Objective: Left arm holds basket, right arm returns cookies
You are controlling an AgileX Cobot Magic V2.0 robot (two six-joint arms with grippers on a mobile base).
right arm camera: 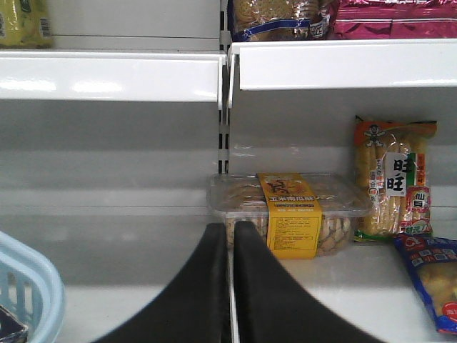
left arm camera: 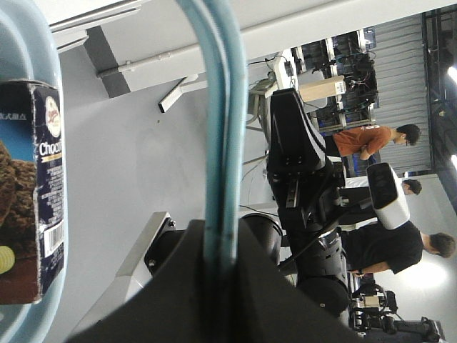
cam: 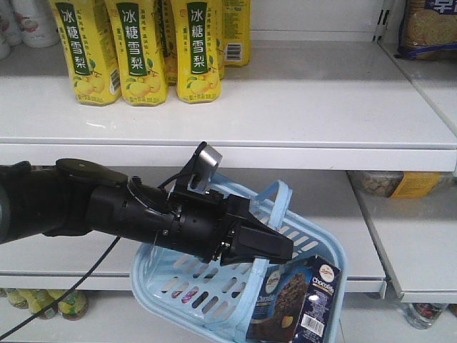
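Since the left wrist camera looks along its own jaws, I read the grip there: the left gripper [left arm camera: 218,268] is clamped on one thin loop handle [left arm camera: 223,121] of the basket [left arm camera: 28,43], and the strap runs from six o'clock up to twelve. In the front view I only see the left arm [cam: 107,207] reaching in from nine o'clock, with its wedge across the basket's middle and a silver block [cam: 208,158] on top. The arm hides much of the basket's inside.

The cookies [cam: 300,300] lie in the basket, leaning at its five o'clock end with the barcode panel facing out. The left wrist view shows the same carton at nine o'clock, against the blue wall. That view alone also shows the right arm [left arm camera: 296,161] at three o'clock and people [left arm camera: 368,139] behind it.

The right gripper [right arm camera: 230,229] is clear only in its own camera. Its two black fingers [right arm camera: 271,300] are pressed together at six o'clock. Just beyond them is a clear tub [right arm camera: 289,214] with a yellow label, its lower edge partly covered by the fingertips. A snack bag [right arm camera: 393,179] stands at three o'clock, a blue packet [right arm camera: 432,279] lies at four, and the basket's corner is at eight.

Yellow bottles [cam: 136,50] line the upper shelf [cam: 300,136] at eleven o'clock in the front view.
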